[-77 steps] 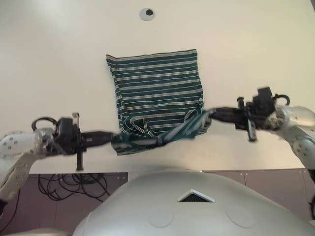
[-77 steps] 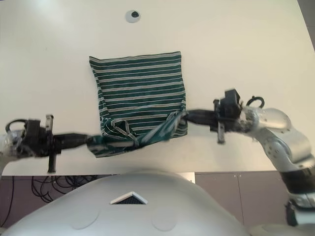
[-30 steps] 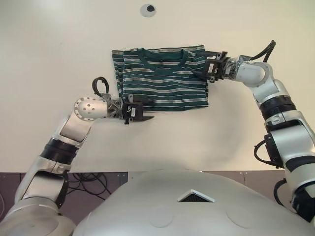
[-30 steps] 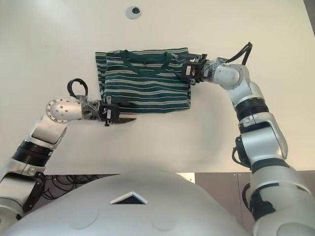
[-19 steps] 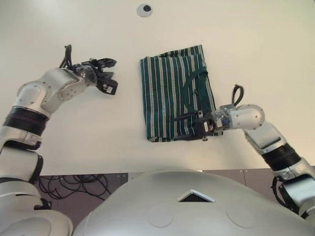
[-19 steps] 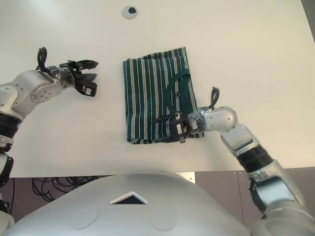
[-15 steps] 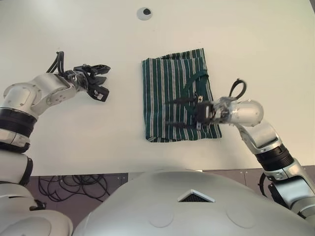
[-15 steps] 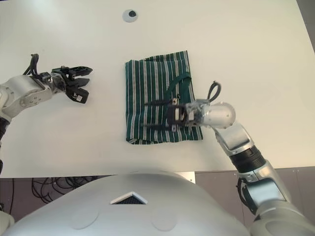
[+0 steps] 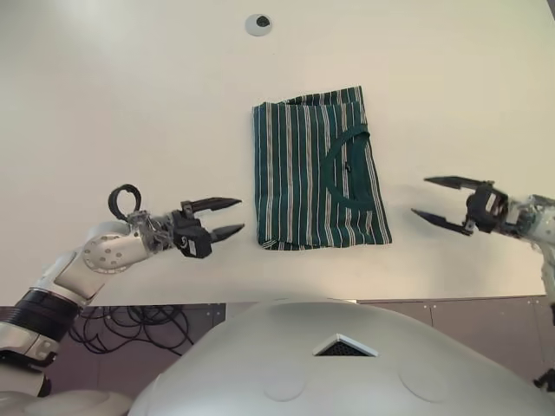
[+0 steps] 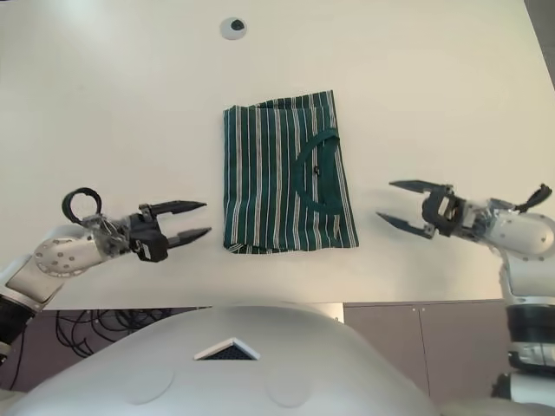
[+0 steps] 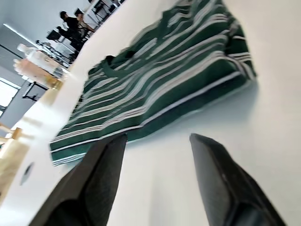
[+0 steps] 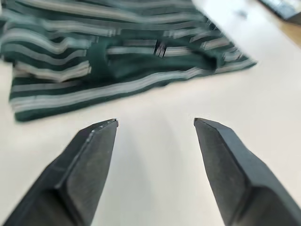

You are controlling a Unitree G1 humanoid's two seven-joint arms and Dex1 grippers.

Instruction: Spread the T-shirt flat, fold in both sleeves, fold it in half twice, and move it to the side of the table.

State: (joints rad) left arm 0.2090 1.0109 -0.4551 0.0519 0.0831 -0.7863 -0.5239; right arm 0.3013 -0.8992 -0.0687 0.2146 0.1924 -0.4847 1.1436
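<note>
The green T-shirt (image 9: 316, 169) with white stripes lies folded into a tall rectangle in the middle of the white table (image 9: 130, 95), its neckline facing up on the right half. To the shirt's left, near the front edge, my left gripper (image 9: 232, 217) stands open and empty, its tips just short of the shirt's near left corner. My right gripper (image 9: 423, 197) is open and empty too, a short way right of the shirt's near right corner. The left wrist view has the folded T-shirt (image 11: 160, 89) beyond the open fingers (image 11: 101, 183). The right wrist view shows the T-shirt (image 12: 117, 56) past both fingers (image 12: 91, 160).
A small round grey disc (image 9: 257, 24) sits in the table far behind the shirt. The table's front edge (image 9: 286, 299) runs close below both grippers. Bare tabletop lies to the left and right of the shirt.
The right gripper has moved off the shirt and drawn back to the right. The left arm has swung from the far left down toward the shirt's near left corner. The shirt has stayed folded.
</note>
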